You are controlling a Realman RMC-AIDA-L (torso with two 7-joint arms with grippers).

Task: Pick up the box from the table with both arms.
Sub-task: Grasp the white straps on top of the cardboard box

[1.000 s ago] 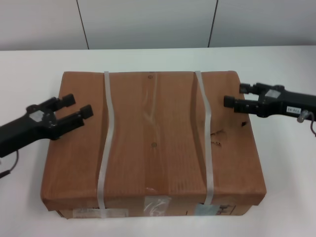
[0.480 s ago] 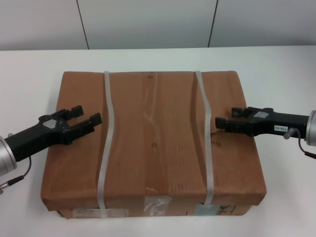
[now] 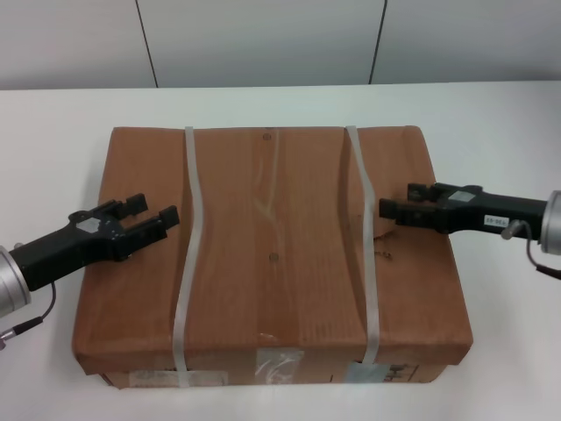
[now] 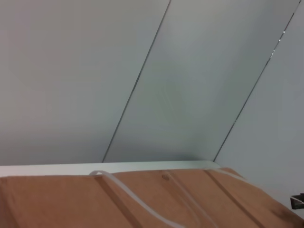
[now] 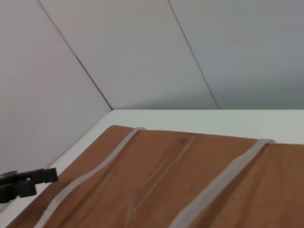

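The box (image 3: 272,254), wrapped in brown paper with two whitish straps (image 3: 366,263), lies flat on the white table (image 3: 53,114). Labels and clear tape show on its near side. My left gripper (image 3: 155,209) is open and empty over the box's left part, its tips just short of the left strap (image 3: 187,254). My right gripper (image 3: 397,199) is open and empty over the box's right part, its tips beside the right strap. The left wrist view shows the box top (image 4: 142,199). The right wrist view shows the box top (image 5: 166,180) and the left gripper far off (image 5: 23,183).
A grey panelled wall (image 3: 263,39) rises behind the table's far edge. Bare tabletop shows to the left, right and behind the box. The box's near edge reaches almost to the bottom of the head view.
Both grippers have come inward over the box top towards the straps. In the last half second the right one shifted slightly farther away and inward; the left barely moved.
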